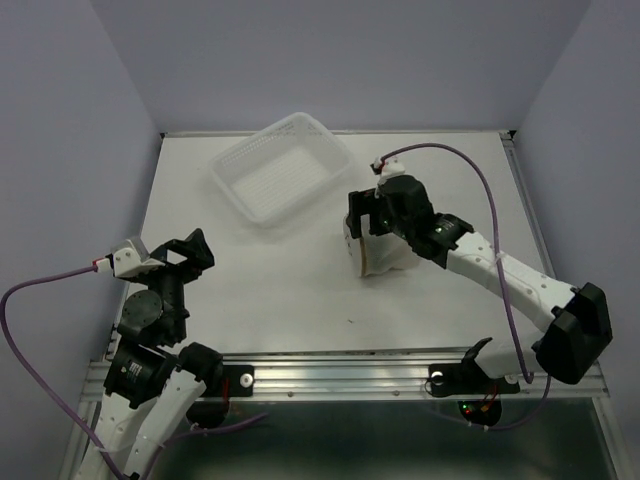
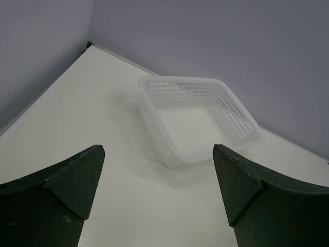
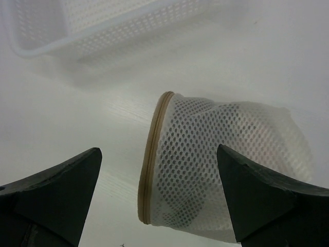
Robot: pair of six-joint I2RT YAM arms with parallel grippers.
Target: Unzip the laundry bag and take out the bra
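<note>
The laundry bag [image 1: 378, 258] is a white mesh drum with a tan rim, lying on its side at the table's middle right. In the right wrist view the bag [image 3: 221, 170] has its tan rim facing left. My right gripper [image 1: 366, 224] hovers just above the bag, open and empty, its jaws spread. The bra is hidden; only grey-white shows through the mesh. My left gripper [image 1: 202, 252] is open and empty over the table's left side, far from the bag [image 2: 158, 149].
A rectangular white plastic basket [image 1: 283, 167] stands empty at the back centre, also in the left wrist view [image 2: 195, 118] and at the top of the right wrist view [image 3: 103, 23]. Purple walls enclose the table on three sides.
</note>
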